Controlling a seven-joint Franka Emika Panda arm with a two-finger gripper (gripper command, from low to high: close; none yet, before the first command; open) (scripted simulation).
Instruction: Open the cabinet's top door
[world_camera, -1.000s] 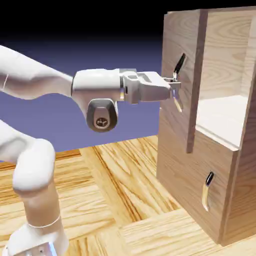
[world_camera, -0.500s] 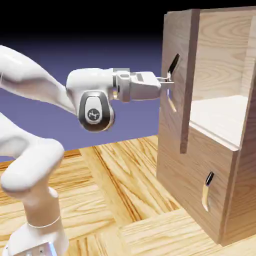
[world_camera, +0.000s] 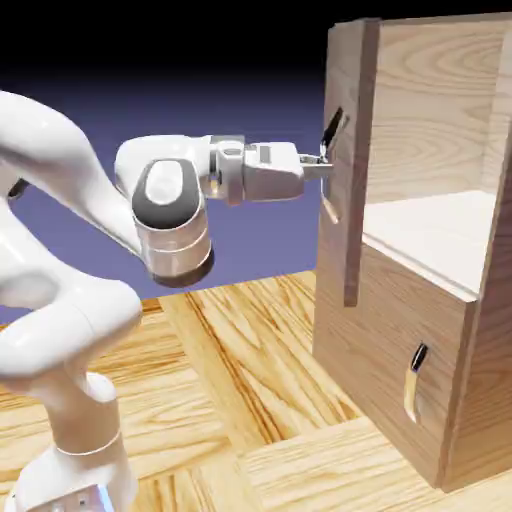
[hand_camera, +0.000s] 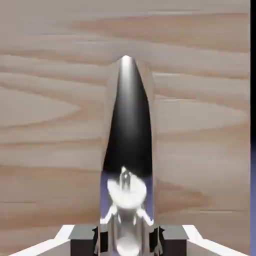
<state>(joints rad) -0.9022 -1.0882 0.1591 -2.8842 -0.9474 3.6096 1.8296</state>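
Already ajar, the top door (world_camera: 352, 160) is seen swung out from the cabinet (world_camera: 420, 330), its curved handle (world_camera: 330, 165) pinched by the claw (world_camera: 322, 163). A slip off the slick, narrow handle could be caused by pulling off the door's arc.
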